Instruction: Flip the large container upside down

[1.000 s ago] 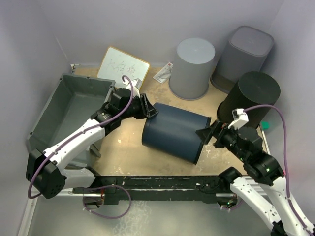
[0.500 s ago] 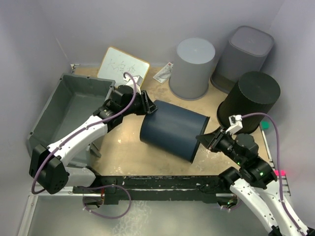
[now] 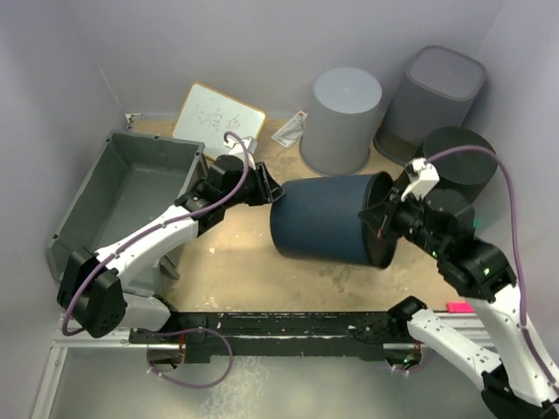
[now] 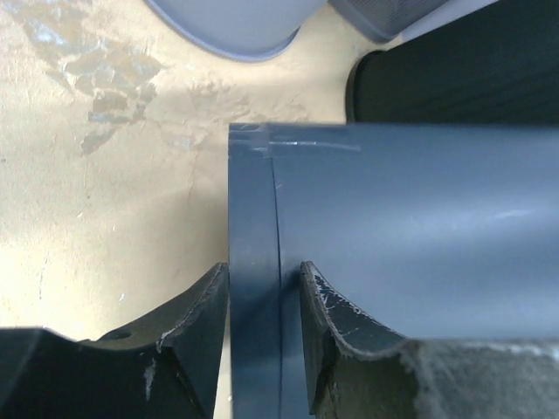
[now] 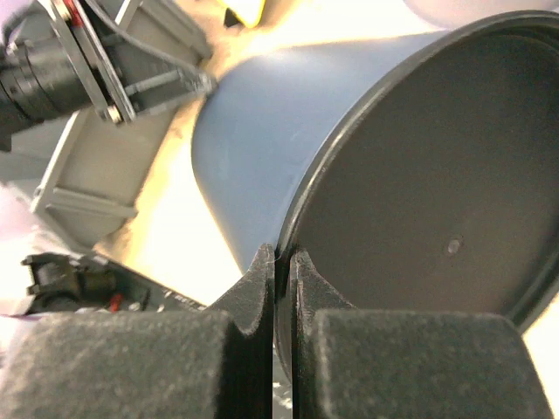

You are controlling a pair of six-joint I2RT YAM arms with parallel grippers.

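While the grey tub (image 3: 131, 192) sits open side up on the desk (image 3: 236, 262) left of the left end effector (image 3: 269, 188), the dark blue bucket (image 3: 323, 223) lies sideways, its base edge clamped by that end effector and its rim pinched by the right end effector (image 3: 377, 218).

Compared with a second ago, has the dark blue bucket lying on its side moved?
Yes. The dark blue bucket has shifted right, toward the black bucket, and turned a little.
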